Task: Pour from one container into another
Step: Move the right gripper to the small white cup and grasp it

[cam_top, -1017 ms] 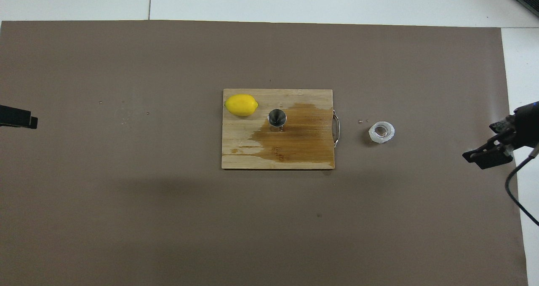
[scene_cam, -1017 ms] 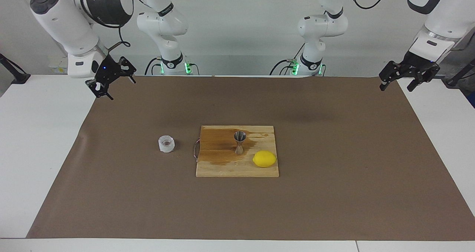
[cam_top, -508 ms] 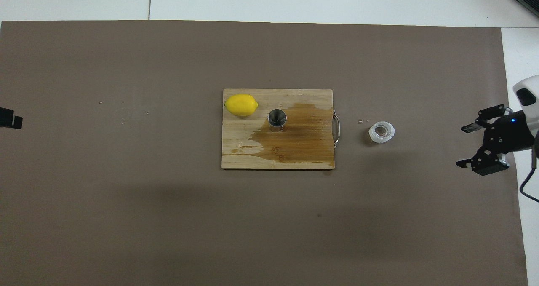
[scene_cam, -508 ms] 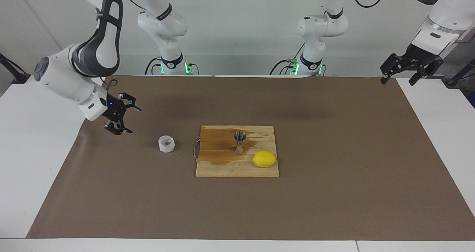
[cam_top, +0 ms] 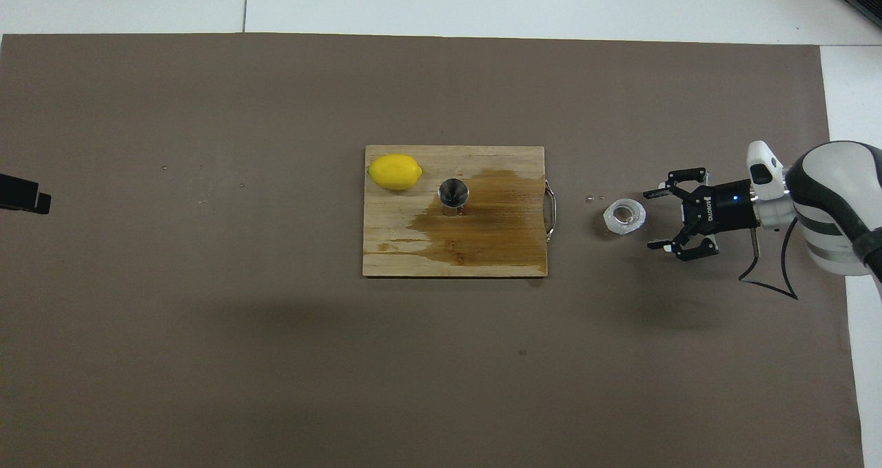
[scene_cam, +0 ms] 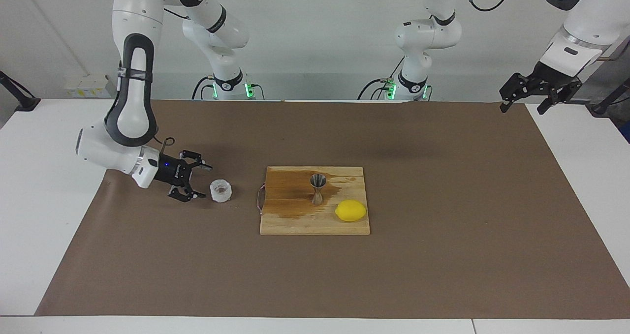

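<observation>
Here the tabletop (scene_cam: 59,255) carries a brown mat (scene_cam: 443,265), and on it a wet-stained cutting board (scene_cam: 295,221). My right hand (scene_cam: 199,181) lies low, fingers spread wide, just beside the plastic cup (scene_cam: 221,190), apart from it. My left hand (scene_cam: 523,101), fingers parted, waits raised over the mat's side edge. On the board stand the lemon (scene_cam: 351,210) and the upright jigger (scene_cam: 318,189).
</observation>
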You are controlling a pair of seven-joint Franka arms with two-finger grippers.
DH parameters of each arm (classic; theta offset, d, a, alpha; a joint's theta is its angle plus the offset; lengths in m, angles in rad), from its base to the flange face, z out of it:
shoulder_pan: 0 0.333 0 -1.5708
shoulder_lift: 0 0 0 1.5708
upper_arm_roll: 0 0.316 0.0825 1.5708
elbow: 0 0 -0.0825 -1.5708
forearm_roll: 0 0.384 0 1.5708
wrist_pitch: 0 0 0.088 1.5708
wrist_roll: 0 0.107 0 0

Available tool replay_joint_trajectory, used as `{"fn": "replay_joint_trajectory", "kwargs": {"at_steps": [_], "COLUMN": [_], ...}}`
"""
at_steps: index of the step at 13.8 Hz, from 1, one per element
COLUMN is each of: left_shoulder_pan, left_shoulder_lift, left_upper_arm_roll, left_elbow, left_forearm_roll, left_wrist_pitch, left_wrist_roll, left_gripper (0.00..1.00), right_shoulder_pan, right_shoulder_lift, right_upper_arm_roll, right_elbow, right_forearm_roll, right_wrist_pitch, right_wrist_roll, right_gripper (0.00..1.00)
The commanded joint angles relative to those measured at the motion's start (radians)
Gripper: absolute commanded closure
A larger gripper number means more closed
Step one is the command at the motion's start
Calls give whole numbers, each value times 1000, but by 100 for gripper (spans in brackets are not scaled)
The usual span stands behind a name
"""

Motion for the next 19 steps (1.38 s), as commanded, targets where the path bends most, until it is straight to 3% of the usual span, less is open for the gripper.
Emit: {"fn": "replay_joint_trajectory", "kwargs": {"at_steps": [1, 7, 9, 11, 13, 17, 19], "left_shoulder_pan": [-9, -9, -9, -9, -9, -9, -9], "left_shoulder_lift": [-8, -14, -14, -14, -14, -14, -14], "left_upper_arm_roll": [6, 6, 6, 6, 6, 6, 6], "left_elbow": [-6, -15, -15, -15, -15, -15, -15], "left_forearm_roll": [7, 7, 7, 7, 7, 7, 7], "left_wrist_pitch": [-17, -40, -40, -40, -40, -40, -40], "left_wrist_roll": [0, 0, 0, 0, 0, 0, 0], "left_gripper": [0, 0, 0, 0, 0, 0, 0], "right_shoulder_pan": [1, 38, 38, 56, 58, 75, 131], "right_shoulder_lift": [-7, 14, 14, 14, 13, -6, -29], "right_upper_arm_roll": [13, 13, 13, 13, 22, 66, 70], "right_elbow": [-9, -35, -35, -32, -17, 20, 52], "right_forearm_roll": [52, 92, 92, 92, 100, 103, 94], "right_wrist_pitch": [14, 80, 82, 80, 80, 80, 82], "right_wrist_roll": [-41, -124, -127, -129, -118, 44, 173], "right_gripper": [0, 0, 42, 67, 77, 77, 77]}}
